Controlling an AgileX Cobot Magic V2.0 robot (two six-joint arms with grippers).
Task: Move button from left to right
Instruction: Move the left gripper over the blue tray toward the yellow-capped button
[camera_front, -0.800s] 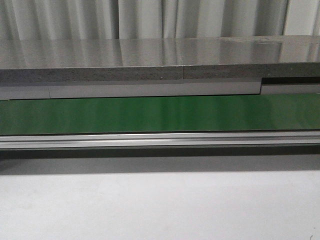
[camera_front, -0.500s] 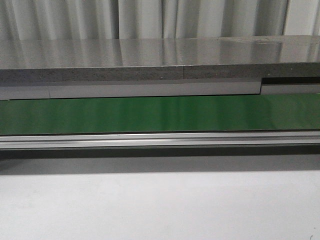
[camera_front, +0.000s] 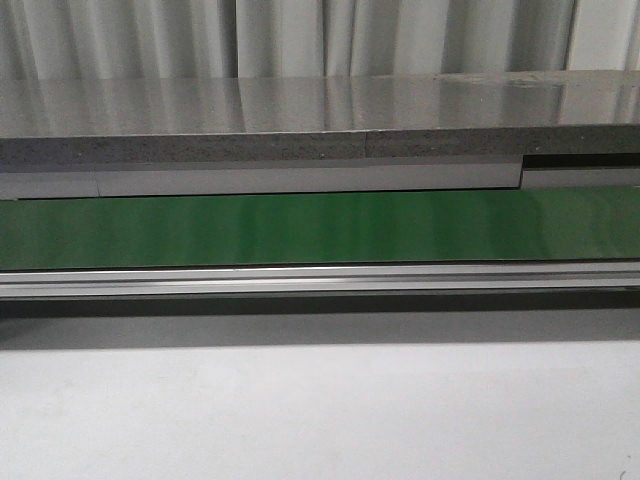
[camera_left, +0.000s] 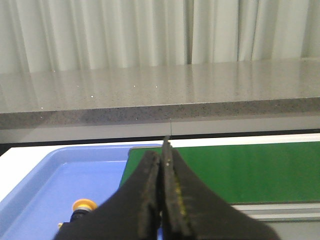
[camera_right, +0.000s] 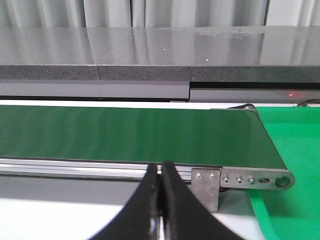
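The button (camera_left: 82, 206), with a yellow-orange round head on a black body, lies in a blue tray (camera_left: 60, 175) in the left wrist view, partly hidden behind my left fingers. My left gripper (camera_left: 162, 152) is shut and empty, raised above the tray's edge where it meets the green belt (camera_left: 250, 170). My right gripper (camera_right: 161, 170) is shut and empty, in front of the belt's rail near the belt's right end. Neither gripper nor the button shows in the front view.
The green conveyor belt (camera_front: 320, 228) runs across the front view with an aluminium rail (camera_front: 320, 280) along its near side. A grey stone counter (camera_front: 320, 120) lies behind it. A green tray (camera_right: 292, 150) sits past the belt's right end. White tabletop (camera_front: 320, 420) lies in front.
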